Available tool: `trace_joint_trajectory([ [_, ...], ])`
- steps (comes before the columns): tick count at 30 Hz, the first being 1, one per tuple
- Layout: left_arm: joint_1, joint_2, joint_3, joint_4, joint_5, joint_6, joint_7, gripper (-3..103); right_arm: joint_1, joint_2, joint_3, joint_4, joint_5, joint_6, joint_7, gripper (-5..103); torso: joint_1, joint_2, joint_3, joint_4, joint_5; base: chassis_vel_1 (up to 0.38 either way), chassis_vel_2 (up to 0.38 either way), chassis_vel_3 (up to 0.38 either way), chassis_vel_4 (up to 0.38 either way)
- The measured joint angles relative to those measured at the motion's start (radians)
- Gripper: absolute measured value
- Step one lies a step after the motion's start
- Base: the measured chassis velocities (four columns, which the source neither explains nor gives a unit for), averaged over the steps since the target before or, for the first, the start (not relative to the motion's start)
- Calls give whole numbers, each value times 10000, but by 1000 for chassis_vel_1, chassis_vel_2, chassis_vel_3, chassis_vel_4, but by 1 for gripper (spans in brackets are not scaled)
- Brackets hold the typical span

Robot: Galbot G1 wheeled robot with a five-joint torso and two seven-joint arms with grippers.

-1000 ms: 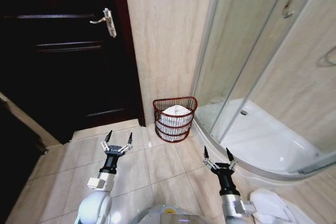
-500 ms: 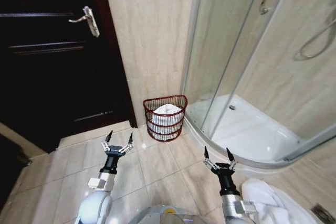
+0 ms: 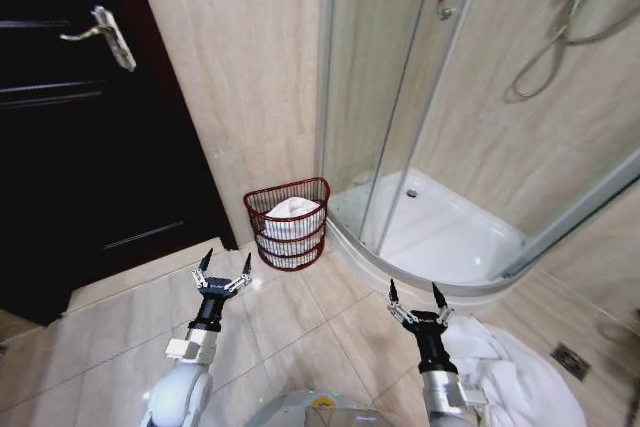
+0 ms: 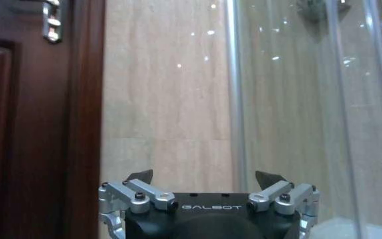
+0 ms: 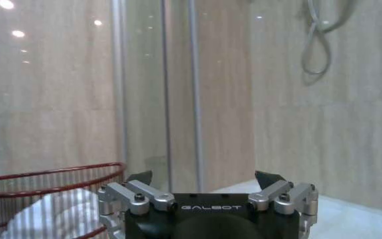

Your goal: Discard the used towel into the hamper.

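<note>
The hamper (image 3: 287, 224), a dark red wire basket, stands on the floor against the beige wall between the door and the shower. White cloth (image 3: 291, 213) lies inside it. A crumpled white towel (image 3: 515, 379) lies on the floor tiles at the lower right, just beside my right arm. My left gripper (image 3: 224, 263) is open and empty, held up a short way in front of the hamper. My right gripper (image 3: 412, 295) is open and empty too, above the tiles by the shower's rim. The right wrist view shows the hamper (image 5: 45, 180) beyond the right gripper (image 5: 204, 177). In the left wrist view, the left gripper (image 4: 204, 175) faces the wall.
A dark wooden door (image 3: 70, 137) with a metal handle (image 3: 100, 32) closes off the left. The glass shower enclosure (image 3: 400, 97) with its white curved tray (image 3: 450, 242) takes up the right. A floor drain (image 3: 570, 360) sits at the far right.
The head camera has swung to the right, so door and hamper sit further left in the picture and more of the floor towel shows. Both arms hold the same pose.
</note>
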Motion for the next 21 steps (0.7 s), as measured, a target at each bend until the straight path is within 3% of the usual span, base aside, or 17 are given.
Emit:
trace_joint_trajectory([
  [21,2,-36,43,-25,93,-2,-1,100,-171,-1,106,-66,61,211,130,100,-102,-354,-250,-2,0,-89,-90,-91,-85],
])
